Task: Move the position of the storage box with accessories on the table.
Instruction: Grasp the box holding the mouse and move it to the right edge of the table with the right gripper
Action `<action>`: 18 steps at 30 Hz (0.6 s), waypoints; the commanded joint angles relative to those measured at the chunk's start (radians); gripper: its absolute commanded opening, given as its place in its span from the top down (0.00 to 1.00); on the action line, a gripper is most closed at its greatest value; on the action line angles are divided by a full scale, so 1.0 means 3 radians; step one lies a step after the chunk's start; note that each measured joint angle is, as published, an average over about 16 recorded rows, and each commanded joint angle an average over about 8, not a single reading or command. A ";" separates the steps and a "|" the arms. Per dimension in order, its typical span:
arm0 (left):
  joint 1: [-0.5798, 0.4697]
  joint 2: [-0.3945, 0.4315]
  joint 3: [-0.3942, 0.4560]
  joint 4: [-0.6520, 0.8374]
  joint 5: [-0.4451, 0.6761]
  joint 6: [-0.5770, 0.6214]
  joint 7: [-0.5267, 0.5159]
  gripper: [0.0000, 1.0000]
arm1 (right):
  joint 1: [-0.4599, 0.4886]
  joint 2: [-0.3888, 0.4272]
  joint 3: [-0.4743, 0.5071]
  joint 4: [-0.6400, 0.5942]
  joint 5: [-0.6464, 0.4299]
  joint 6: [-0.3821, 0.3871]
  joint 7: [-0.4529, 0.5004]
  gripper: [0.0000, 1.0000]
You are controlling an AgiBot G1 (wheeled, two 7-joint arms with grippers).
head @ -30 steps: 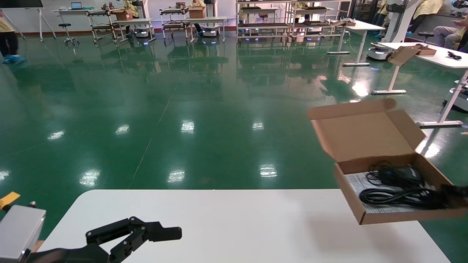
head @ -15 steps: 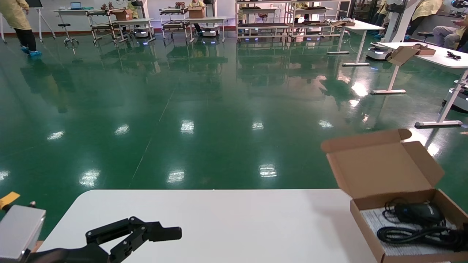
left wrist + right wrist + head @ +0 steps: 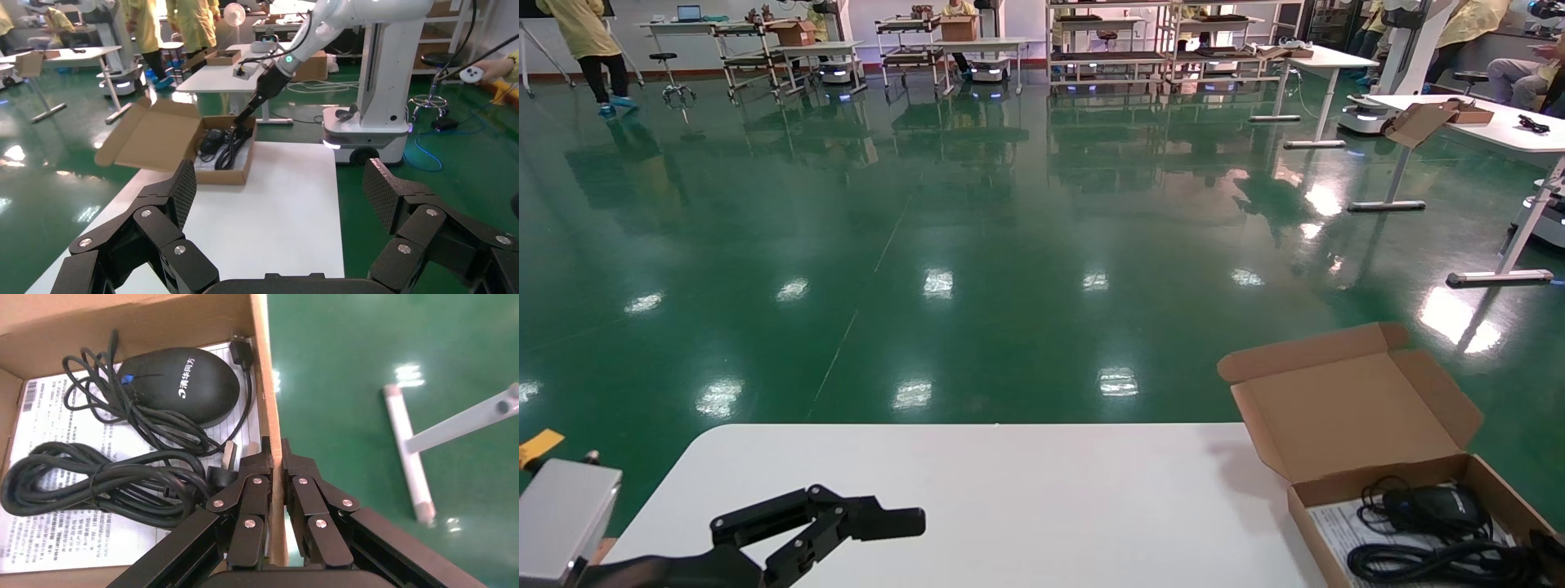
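R gripper (image 3: 274,454), jaws pinched on side wall of storage box (image 3: 1344,400) at desk (image 3: 1026,498) far-right corner; I lower level so mouse (image 3: 1438,500) stays in. L gripper (image 3: 278,193) parked, jaws wide, empty.

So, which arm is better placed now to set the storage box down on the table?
The right. The right gripper is shut on the side wall of the storage box at the table's right end. The left gripper hovers open, far from it.

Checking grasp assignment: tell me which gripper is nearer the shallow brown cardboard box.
Right. The right gripper is shut on the side wall of the shallow brown cardboard box; the left gripper hangs open across the white table, well apart.
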 commanded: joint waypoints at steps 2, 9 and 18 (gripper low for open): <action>0.0000 0.0000 0.0000 0.0000 0.0000 0.0000 0.0000 0.00 | -0.0080 -0.0046 0.0049 0.0020 0.0070 0.0194 -0.0067 1.00; 0.0000 0.0000 0.0000 0.0000 0.0000 0.0000 0.0000 0.00 | -0.0248 -0.0143 0.0207 0.0093 0.0296 0.0503 -0.0274 1.00; 0.0000 0.0000 0.0000 0.0000 0.0000 0.0000 0.0000 0.00 | -0.0414 -0.0255 0.0338 0.0105 0.0481 0.0678 -0.0521 1.00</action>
